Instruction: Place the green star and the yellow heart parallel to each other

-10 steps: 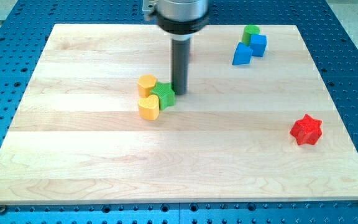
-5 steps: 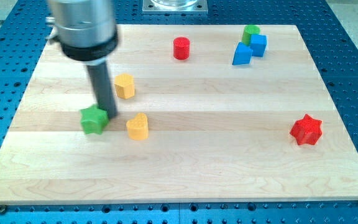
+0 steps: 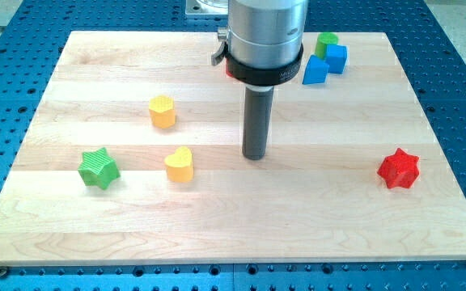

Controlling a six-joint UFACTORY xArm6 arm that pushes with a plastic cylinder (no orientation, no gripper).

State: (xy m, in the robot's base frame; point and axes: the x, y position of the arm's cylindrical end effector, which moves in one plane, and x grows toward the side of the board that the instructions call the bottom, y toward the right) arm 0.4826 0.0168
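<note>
The green star (image 3: pixel 98 168) lies near the board's left edge, at mid height. The yellow heart (image 3: pixel 180 164) lies to its right, about a hundred pixels away and almost level with it. My tip (image 3: pixel 255 156) rests on the board to the right of the yellow heart, apart from it and touching no block. The rod rises from the tip to the grey arm body at the view's top.
A second yellow block (image 3: pixel 162 111) lies above the heart. A red star (image 3: pixel 399 168) sits at the right. Two blue blocks (image 3: pixel 315 71) (image 3: pixel 336 58) and a green block (image 3: pixel 325 40) cluster at the top right. The wooden board (image 3: pixel 71 234) lies on a blue perforated table.
The green star has been pushed left out of the cluster with the two yellow blocks, which now lie apart. My tip went left with the star, then moved right, past the heart.
</note>
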